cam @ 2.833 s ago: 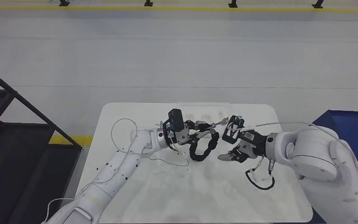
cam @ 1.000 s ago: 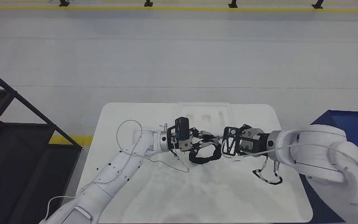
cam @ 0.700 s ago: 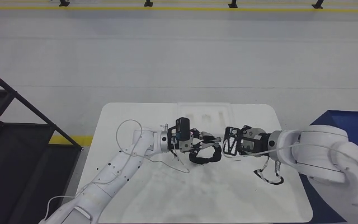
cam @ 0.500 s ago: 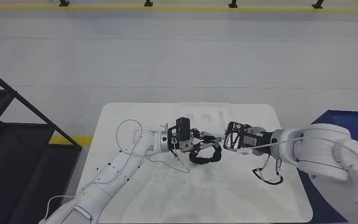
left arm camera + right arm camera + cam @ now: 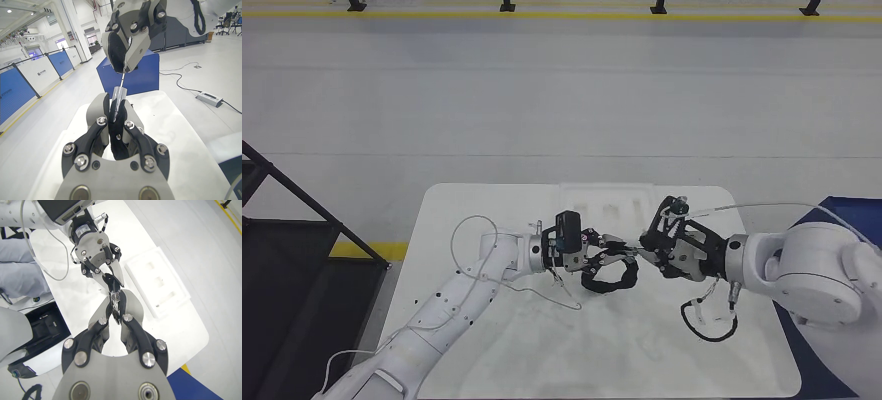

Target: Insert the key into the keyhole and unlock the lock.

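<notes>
At mid-frame in the top view, above the white worktop, my left jaws are clenched on the black cable lock, its silver cylinder jutting from them. My right jaws grip the thin metal key, whose tip meets the cylinder's keyhole end. A white foam tray lies toward the frame's top.

A head camera looks down on the white table. 2 wrist cameras face each other closely, sharing the lock.
</notes>
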Motion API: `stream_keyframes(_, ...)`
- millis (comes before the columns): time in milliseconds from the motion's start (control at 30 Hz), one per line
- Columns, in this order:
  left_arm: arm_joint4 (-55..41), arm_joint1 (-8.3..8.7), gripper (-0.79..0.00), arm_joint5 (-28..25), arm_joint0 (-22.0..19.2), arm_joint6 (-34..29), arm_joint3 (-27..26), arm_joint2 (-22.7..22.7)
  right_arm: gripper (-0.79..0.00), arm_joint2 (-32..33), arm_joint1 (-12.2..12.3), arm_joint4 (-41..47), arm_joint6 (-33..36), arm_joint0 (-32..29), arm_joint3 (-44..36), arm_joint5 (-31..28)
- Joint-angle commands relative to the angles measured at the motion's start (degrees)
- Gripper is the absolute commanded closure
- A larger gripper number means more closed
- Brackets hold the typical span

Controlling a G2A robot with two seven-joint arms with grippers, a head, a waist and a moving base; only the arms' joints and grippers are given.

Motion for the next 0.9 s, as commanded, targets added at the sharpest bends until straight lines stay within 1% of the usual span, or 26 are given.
stream_keyframes(0, 0.65, 0.06, 0.0, 0.54, 0.05, 0.48, -0.08, 0.03, 0.0, 0.07, -0.08, 1.14, -0.55, -0.08, 0.4, 1.17)
stream_keyframes(200, 2.46, 0.25, 0.0, 2.07, 0.24, 2.01, -0.51, 0.1, 0.0, 0.58, -0.38, 5.64, -2.34, -0.6, 1.88, 5.83)
stream_keyframes(367, 3.9, 0.43, 0.0, 3.2, 0.39, 2.95, -0.74, 0.14, 0.0, 0.78, -0.47, 5.71, -2.26, -1.39, 1.67, 9.71)
stream_keyframes(500, 4.63, 0.55, 0.0, 4.07, 0.54, 3.4, -0.87, 0.13, 0.0, 0.94, -0.6, 6.69, -3.29, -2.12, 1.35, 11.12)
stream_keyframes(567, 4.91, 0.6, 0.0, 4.34, 0.61, 3.51, -0.91, 0.12, -0.2, 0.93, -0.64, 6.89, -3.51, -2.41, 1.14, 11.17)
stream_keyframes(600, 5.31, 0.66, 0.0, 4.73, 0.63, 3.29, -0.8, 0.06, -0.348, 0.96, -0.66, 6.77, -3.62, -2.56, 1.09, 11.15)
stream_keyframes(633, 5.48, 0.7, 0.0, 5.0, 0.67, 3.12, -0.67, 0.01, -0.628, 0.96, -0.68, 6.61, -3.73, -2.66, 1.02, 11.16)
stream_keyframes(667, 5.58, 0.72, 0.0, 5.2, 0.72, 2.93, -0.53, 0.0, -0.785, 0.92, -0.7, 6.43, -3.82, -2.76, 0.97, 11.13)
stream_keyframes(867, 6.1, 0.77, 0.0, 5.93, 0.74, 1.66, 0.79, 0.16, -0.785, 1.18, -0.78, 4.81, -4.92, -3.25, 0.69, 10.53)
